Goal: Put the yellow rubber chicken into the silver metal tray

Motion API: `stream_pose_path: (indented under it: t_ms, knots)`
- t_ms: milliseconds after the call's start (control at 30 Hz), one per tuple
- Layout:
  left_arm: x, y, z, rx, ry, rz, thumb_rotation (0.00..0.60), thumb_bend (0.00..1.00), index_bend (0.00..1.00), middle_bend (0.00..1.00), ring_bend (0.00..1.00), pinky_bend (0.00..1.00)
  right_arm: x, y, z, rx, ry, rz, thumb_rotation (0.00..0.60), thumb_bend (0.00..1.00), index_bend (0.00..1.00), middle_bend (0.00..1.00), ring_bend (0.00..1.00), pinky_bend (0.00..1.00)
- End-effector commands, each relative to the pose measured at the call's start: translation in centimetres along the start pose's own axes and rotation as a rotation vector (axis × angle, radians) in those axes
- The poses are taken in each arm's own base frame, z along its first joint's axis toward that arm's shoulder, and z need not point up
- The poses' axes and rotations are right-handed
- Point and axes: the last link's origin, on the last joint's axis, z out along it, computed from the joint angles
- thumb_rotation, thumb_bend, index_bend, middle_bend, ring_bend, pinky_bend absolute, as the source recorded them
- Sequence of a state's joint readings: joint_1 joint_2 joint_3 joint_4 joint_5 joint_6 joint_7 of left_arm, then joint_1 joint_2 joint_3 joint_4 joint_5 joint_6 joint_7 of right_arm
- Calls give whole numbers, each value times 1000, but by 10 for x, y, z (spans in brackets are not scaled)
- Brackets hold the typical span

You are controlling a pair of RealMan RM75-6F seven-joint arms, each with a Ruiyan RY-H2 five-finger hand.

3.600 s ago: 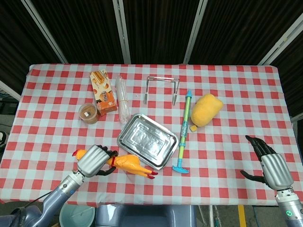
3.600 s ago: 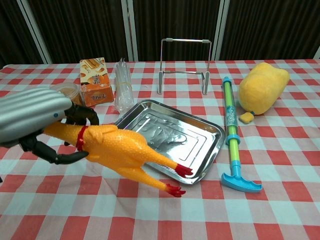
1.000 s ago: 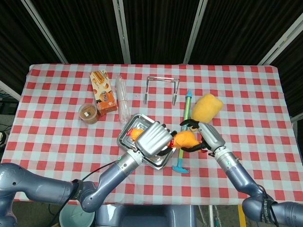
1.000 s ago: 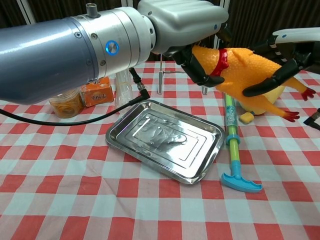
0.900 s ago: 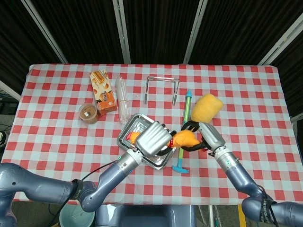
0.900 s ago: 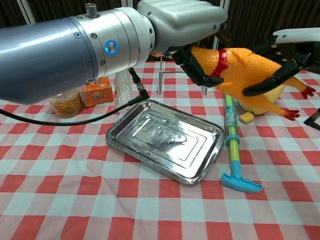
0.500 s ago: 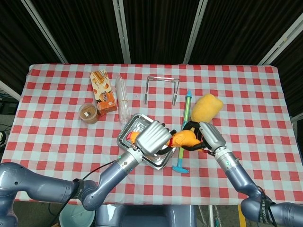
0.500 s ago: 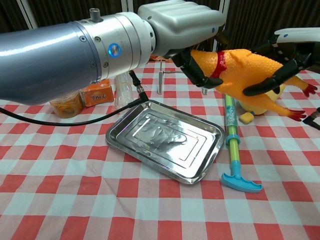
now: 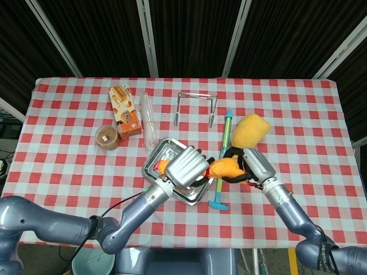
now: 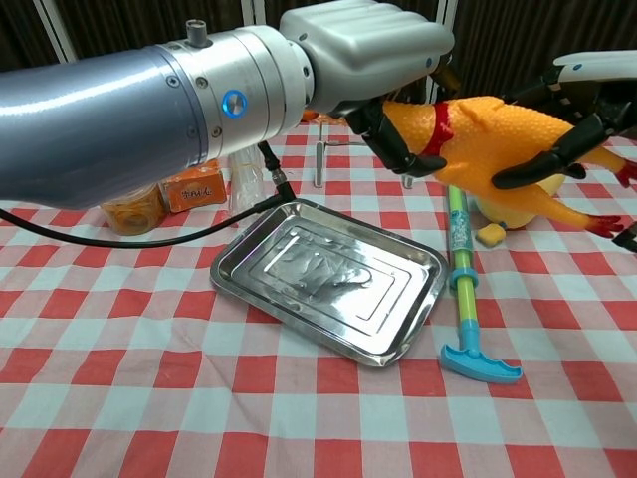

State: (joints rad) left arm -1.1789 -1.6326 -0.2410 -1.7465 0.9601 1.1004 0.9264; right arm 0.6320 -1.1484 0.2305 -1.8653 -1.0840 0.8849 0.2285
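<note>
The yellow rubber chicken [image 10: 488, 134] hangs in the air, lying sideways above the tray's right edge and the toy pump. My left hand [image 10: 373, 55] grips its neck by the red collar, the head sticking out past the left side of the hand. My right hand [image 10: 587, 100] holds its rear end, dark fingers wrapped over the body, with the red feet poking out to the right. In the head view the chicken [image 9: 224, 168] shows between the left hand [image 9: 186, 163] and the right hand [image 9: 256, 164]. The silver metal tray [image 10: 333, 274] lies empty on the checkered cloth; my left hand partly covers the tray [image 9: 162, 151] from above.
A blue and green toy pump [image 10: 460, 274] lies just right of the tray. Right of it sits a yellow plush [image 10: 508, 206] with a small yellow block [image 10: 488, 235]. A wire rack [image 9: 196, 106] stands at the back middle; a clear plastic bag [image 10: 244, 179], orange box [image 10: 194, 184] and filled cup [image 10: 129, 209] stand at the back left.
The left hand has carried the chicken from the table's front left up over the tray's right side, and the right hand has taken hold of its rear. Lately both drifted slightly right.
</note>
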Motion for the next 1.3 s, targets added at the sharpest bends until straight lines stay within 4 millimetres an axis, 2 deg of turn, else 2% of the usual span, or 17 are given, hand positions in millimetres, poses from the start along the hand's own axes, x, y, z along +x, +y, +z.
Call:
stream_pose_path:
  t_ms: [33,133,200,367,667,733,800,833,867,933,1067,1133,1200,1300]
  knots:
    - [1,0,1,3,9,11,600,752,606,676,605,716,3,0,-5,2,-58,-25,600,413,317,406,308,417]
    - [1,0,3,8,22,25,600,752,608,680,608,716,5,0,-7,0,-98,-42,600,226,86,251,152,280]
    - [1,0,3,13,27,33,600,752,609,682,608,716,7,1,-9,-1,-119,-52,600,189,14,212,112,225]
    - [-1,-1,4,17,22,31,600,752,608,681,608,716,7,3,-11,-3,-137,-48,600,182,0,162,74,187]
    - [-5,2,5,7,17,23,600,752,608,681,608,716,8,3,-7,5,-125,-28,600,182,4,159,76,192]
    - [-6,3,5,3,15,25,600,752,608,680,608,716,8,3,-5,6,-116,-23,600,181,66,168,113,227]
    - [-7,4,4,-1,12,16,600,752,608,680,608,716,9,3,-2,7,-93,-14,600,194,187,235,197,286]
    - [-7,5,4,-2,11,14,600,752,608,680,608,716,9,3,-2,6,-85,-12,600,253,292,310,270,338]
    - [-7,5,4,-3,9,11,600,752,608,680,608,716,9,3,-1,5,-79,-12,600,298,356,355,315,374]
    - [-7,5,4,-5,6,7,600,752,608,680,608,716,8,4,0,1,-71,-8,600,467,514,464,437,485]
    - [-6,4,3,-6,2,-2,600,752,608,680,608,716,8,5,1,-3,-59,-19,600,713,680,608,600,636]
    - [-6,4,2,-6,0,-9,600,752,608,680,608,716,8,5,1,-5,-55,-22,600,762,737,655,649,703]
    - [-5,4,2,-7,-1,-15,600,752,608,680,608,716,8,5,2,-6,-54,-26,600,792,766,675,668,719]
    - [-4,4,2,-10,-2,-21,600,752,608,679,608,716,8,4,2,0,-42,-42,600,901,812,724,723,745]
